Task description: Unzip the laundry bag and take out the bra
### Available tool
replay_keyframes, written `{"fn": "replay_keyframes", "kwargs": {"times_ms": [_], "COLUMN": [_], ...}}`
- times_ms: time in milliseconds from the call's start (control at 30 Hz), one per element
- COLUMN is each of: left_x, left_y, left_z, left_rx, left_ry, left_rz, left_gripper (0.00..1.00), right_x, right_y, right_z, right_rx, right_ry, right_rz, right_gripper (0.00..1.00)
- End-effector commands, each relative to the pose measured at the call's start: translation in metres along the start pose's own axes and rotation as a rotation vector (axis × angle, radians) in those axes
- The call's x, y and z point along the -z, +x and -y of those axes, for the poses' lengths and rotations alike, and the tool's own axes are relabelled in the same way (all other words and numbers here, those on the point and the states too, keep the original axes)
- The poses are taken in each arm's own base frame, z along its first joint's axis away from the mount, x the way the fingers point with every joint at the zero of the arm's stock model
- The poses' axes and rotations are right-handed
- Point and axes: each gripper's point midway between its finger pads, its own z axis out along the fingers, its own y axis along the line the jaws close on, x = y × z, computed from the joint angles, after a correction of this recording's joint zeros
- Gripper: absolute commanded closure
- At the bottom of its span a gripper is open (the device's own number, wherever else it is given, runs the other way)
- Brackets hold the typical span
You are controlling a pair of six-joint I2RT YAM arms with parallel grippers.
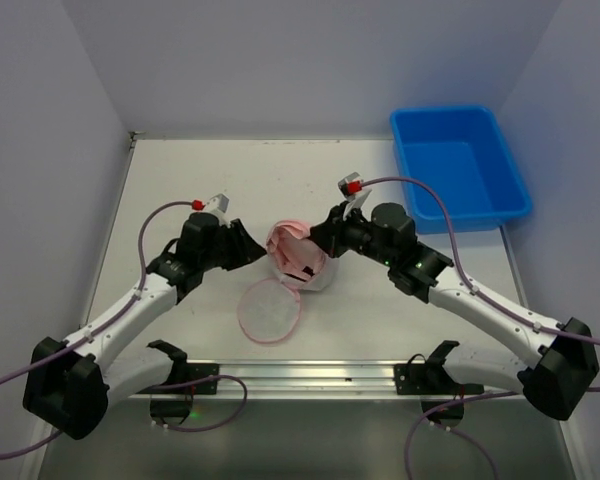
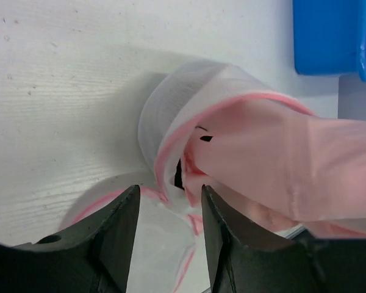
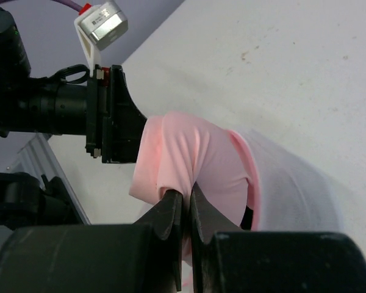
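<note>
Right fingers [image 3: 171,213] were clamped tight on a fold of the bra [image 3: 189,159]. There was one bra, drawn out in a band from the mouth of the one laundry bag [image 3: 293,183]. The bag lay tipped on its side, mouth toward the left fingers [image 2: 125,226], dome end beside the right fingers. Left fingers stood apart, gripping nothing, the pink-trimmed rim just ahead of them. One round mesh flap [image 1: 270,310] lay flat on the table [image 1: 210,180] near them. A single blue bin [image 1: 458,175] sat well beyond the right fingers at the table's far edge.
</note>
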Motion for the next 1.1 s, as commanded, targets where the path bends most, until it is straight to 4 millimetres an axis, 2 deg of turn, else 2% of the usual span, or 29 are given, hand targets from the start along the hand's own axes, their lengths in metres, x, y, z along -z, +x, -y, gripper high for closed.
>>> {"fn": "replay_keyframes", "kwargs": {"times_ms": [0,100,133,233,300,333,367,400,433,500,533,600,633,700,733,800,833,867,900,967,1000,1033,1067], "left_x": [0.013,0.023,0.027,0.033,0.035,0.036,0.036,0.037,0.039,0.043,0.044,0.049,0.051,0.053,0.056,0.055,0.054,0.054,0.053,0.051,0.050,0.049,0.047], "left_y": [-0.003,-0.007,-0.009,-0.011,-0.015,-0.016,-0.017,-0.023,-0.026,-0.040,-0.045,-0.062,-0.067,-0.078,-0.086,-0.090,-0.092,-0.092,-0.093,-0.091,-0.093,-0.094,-0.090], "left_z": [-0.003,-0.001,0.001,-0.001,-0.003,-0.007,-0.008,-0.008,-0.012,-0.009,-0.012,-0.007,-0.009,-0.010,-0.009,-0.012,-0.015,-0.018,-0.022,-0.031,-0.032,-0.036,-0.042], "left_rx": [-0.020,-0.029,-0.030,-0.037,-0.049,-0.048,-0.053,-0.070,-0.069,-0.098,-0.102,-0.139,-0.144,-0.172,-0.186,-0.203,-0.210,-0.224,-0.225,-0.246,-0.257,-0.263,-0.269], "left_ry": [0.007,0.017,0.023,0.013,0.002,-0.016,-0.022,-0.028,-0.049,-0.060,-0.080,-0.089,-0.104,-0.121,-0.128,-0.141,-0.152,-0.162,-0.174,-0.198,-0.200,-0.210,-0.220], "left_rz": [0.017,0.038,0.045,0.050,0.059,0.056,0.054,0.062,0.059,0.080,0.083,0.109,0.115,0.131,0.151,0.156,0.161,0.160,0.161,0.160,0.172,0.180,0.174], "left_gripper": [0.51,0.37,0.30,0.18,0.13,0.09,0.07,0.05,0.02,0.00,0.00,0.00,0.00,0.00,0.00,0.00,0.00,0.00,0.00,0.00,0.00,0.00,0.00], "right_x": [0.014,0.017,0.018,0.021,0.022,0.027,0.030,0.031,0.041,0.052,0.059,0.075,0.085,0.097,0.112,0.117,0.131,0.134,0.138,0.131,0.133,0.126,0.120], "right_y": [-0.058,-0.077,-0.078,-0.094,-0.104,-0.122,-0.132,-0.133,-0.156,-0.174,-0.184,-0.201,-0.210,-0.220,-0.227,-0.232,-0.236,-0.237,-0.236,-0.235,-0.243,-0.230,-0.226], "right_z": [-0.034,-0.047,-0.049,-0.052,-0.047,-0.045,-0.035,-0.025,-0.015,0.010,0.030,0.058,0.081,0.110,0.139,0.172,0.199,0.213,0.242,0.265,0.276,0.311,0.324], "right_rx": [0.032,0.056,0.059,0.075,0.088,0.117,0.126,0.144,0.154,0.163,0.164,0.175,0.171,0.168,0.150,0.100,0.071,0.049,0.007,-0.026,-0.041,-0.075,-0.091], "right_ry": [-0.116,-0.167,-0.179,-0.192,-0.156,-0.130,-0.077,-0.026,0.030,0.157,0.229,0.356,0.442,0.550,0.643,0.725,0.793,0.818,0.868,0.859,0.861,0.893,0.880], "right_rz": [0.137,0.179,0.192,0.257,0.269,0.300,0.319,0.297,0.337,0.346,0.363,0.387,0.403,0.416,0.435,0.444,0.458,0.460,0.454,0.434,0.452,0.406,0.381], "right_gripper": [1.00,1.00,1.00,1.00,1.00,1.00,1.00,1.00,1.00,1.00,1.00,1.00,1.00,1.00,1.00,1.00,1.00,1.00,1.00,1.00,1.00,1.00,1.00]}}
